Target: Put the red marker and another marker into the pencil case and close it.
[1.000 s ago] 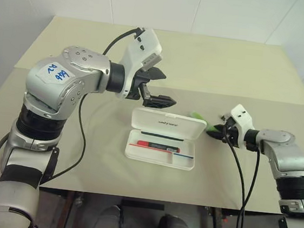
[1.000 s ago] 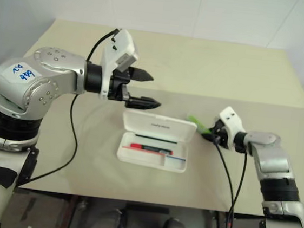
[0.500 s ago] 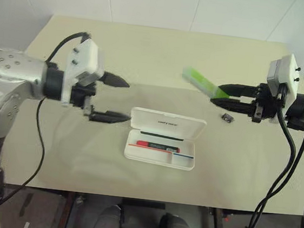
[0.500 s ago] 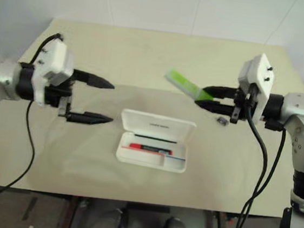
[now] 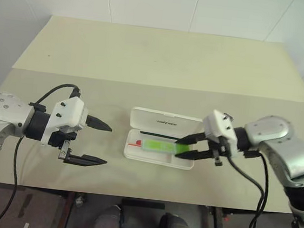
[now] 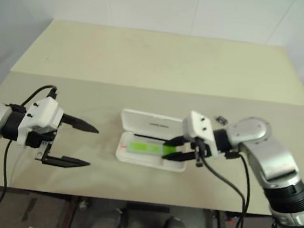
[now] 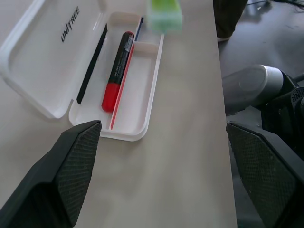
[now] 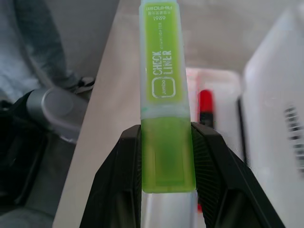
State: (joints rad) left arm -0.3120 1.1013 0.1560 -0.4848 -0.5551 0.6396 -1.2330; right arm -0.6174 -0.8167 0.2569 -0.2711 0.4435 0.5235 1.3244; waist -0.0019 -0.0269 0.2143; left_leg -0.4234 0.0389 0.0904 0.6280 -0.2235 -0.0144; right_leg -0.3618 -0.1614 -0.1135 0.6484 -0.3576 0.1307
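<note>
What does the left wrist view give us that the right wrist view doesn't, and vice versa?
Left wrist view: most of the open pencil case, its lid lettering, and the full red marker lying in the tray; the left gripper stands open over the table beside the case.
Right wrist view: the right gripper shut on the green highlighter, with its printed label legible.
Both: the highlighter above the case's tray, the red marker inside, the case open.

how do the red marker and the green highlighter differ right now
The red marker lies inside the open pencil case; the green highlighter is gripped by the right gripper over the case. The red marker is slim with a black end; the green highlighter is thicker. Both are capped.
</note>
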